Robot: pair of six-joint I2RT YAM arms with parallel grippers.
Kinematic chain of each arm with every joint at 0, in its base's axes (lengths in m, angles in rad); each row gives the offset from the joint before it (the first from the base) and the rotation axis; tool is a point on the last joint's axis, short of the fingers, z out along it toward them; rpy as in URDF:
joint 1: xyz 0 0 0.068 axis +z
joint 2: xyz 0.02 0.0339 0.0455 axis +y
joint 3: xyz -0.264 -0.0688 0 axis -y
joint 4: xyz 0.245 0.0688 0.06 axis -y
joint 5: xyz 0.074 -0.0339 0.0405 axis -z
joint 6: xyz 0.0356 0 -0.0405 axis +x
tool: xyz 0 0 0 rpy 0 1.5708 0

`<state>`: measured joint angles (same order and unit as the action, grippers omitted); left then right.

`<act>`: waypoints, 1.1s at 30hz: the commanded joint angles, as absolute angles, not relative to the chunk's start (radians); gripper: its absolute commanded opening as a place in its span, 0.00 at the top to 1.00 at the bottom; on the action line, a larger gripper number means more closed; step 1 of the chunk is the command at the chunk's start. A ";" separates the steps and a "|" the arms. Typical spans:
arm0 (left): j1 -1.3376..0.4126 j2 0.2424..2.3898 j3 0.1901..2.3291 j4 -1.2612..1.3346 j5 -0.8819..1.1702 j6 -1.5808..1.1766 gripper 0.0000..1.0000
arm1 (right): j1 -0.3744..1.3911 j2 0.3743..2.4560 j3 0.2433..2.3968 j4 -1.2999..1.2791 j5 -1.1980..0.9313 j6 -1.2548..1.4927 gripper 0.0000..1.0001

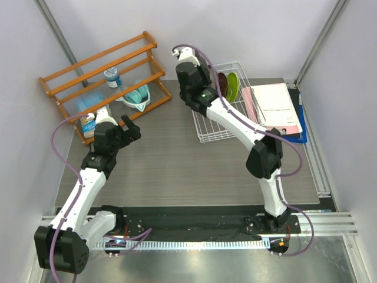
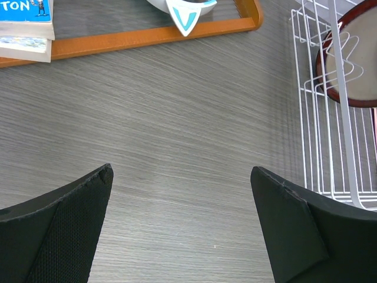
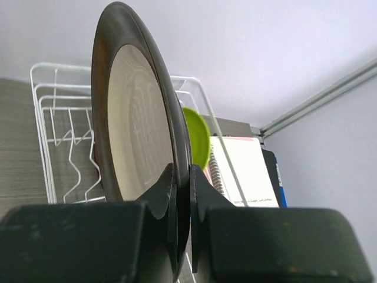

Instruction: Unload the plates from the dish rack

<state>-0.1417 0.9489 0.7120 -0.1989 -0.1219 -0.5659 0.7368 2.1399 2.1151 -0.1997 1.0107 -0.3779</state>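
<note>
Right wrist view: right gripper [image 3: 182, 177] pinching lower rim of dark-rimmed plate [image 3: 135, 118], upright mid-frame in front of dish rack [image 3: 42, 118]; stiff, probably slippery and breakable, rim best hold; left gripper [image 2: 181, 170] spread wide

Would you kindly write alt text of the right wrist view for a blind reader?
The right gripper is shut on the rim of an upright dark-rimmed, cream-centred plate. Behind it are the white dish rack, a lime green plate and a notebook.

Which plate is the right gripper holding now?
The dark-rimmed plate with the cream centre, its rim pinched in the right gripper. The lime green plate and the red-rimmed plate stand in the dish rack.
</note>
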 commanded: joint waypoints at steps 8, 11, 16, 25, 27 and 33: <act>-0.144 0.920 0.704 -0.069 0.067 -0.592 0.01 | 0.785 1.745 2.060 -0.352 0.864 -0.104 0.99; -0.144 0.908 0.686 -0.026 0.129 -0.618 0.01 | 0.788 1.694 2.048 -0.475 0.741 -0.002 0.99; -0.144 0.900 0.637 0.066 0.218 -0.667 0.00 | 0.790 1.523 1.835 -0.491 0.519 0.205 0.99; -0.144 0.873 0.508 0.282 0.370 -0.814 0.01 | 0.790 1.296 1.445 -0.284 0.198 0.405 0.99; -0.146 0.851 0.471 0.322 0.383 -0.842 0.00 | 0.790 1.284 1.404 -0.269 0.158 0.429 0.99; -0.147 0.801 0.394 0.356 0.405 -0.868 0.01 | 0.790 1.253 1.301 -0.163 0.078 0.503 0.99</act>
<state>-0.1421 0.8398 0.4274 0.2535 0.3523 -0.8318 0.7845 1.3476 1.3010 -0.4778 0.1753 0.3798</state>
